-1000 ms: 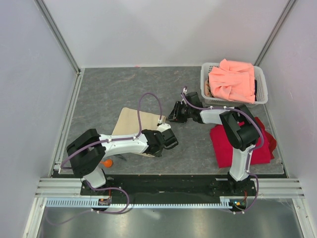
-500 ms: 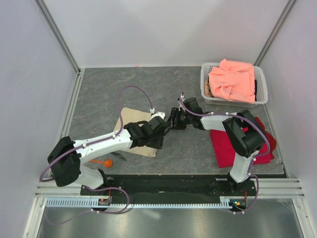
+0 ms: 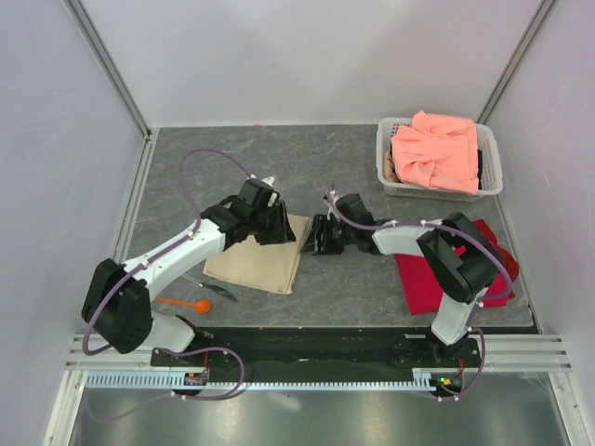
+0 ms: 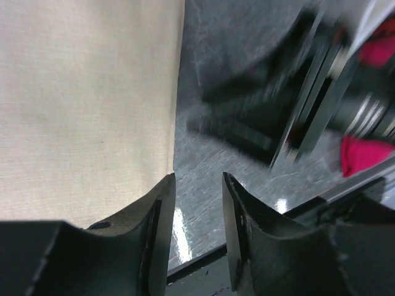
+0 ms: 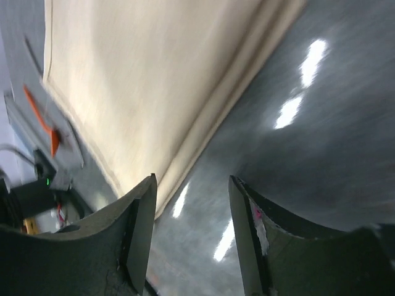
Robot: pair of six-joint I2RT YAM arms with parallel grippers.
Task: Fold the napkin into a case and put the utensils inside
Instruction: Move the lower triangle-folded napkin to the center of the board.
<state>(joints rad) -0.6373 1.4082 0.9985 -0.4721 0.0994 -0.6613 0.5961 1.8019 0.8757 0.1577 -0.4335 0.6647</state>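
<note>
The grey tabletop (image 3: pixel 353 167) carries everything. The beige napkin (image 3: pixel 256 260) is laid flat on it, left of the middle and nearer the near edge than the far one. It is judged to be light, soft and limp. It will sag and crease wherever it is lifted, and it may slide on the smooth surface when pushed. A layered or hemmed border is seen along its right edge from the right wrist. A hold is best taken there or at a corner, with a thin pinch kept low to the tabletop. The left tool (image 3: pixel 279 228) is held released over the napkin's far right corner, with nothing between its jaws. The right tool (image 3: pixel 316 237) is set just beside the right edge, likewise parted and empty. The orange spoon (image 3: pixel 186 303) and the thin dark utensil (image 3: pixel 209 286) are left near the napkin's near left corner; both are judged stiff and light.
</note>
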